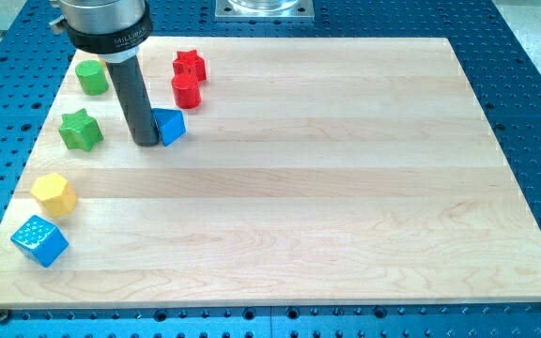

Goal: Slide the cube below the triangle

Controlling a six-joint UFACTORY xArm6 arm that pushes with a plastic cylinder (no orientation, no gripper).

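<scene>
Rod tip (146, 142) touches blue triangle (170, 126) on its left; blue cube (39, 240) far lower-left of it; no hand fitted.

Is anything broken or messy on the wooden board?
Nothing looks broken or spilled. All the blocks crowd the view's left side of the board. My tip stands right beside the blue triangle, on its left. The blue cube sits turned at an angle near the bottom-left corner.

My dark rod's upper housing (101, 23) is cut off at twelve o'clock; the rod hides the small blue triangular block's (171, 126) nine o'clock edge.
</scene>
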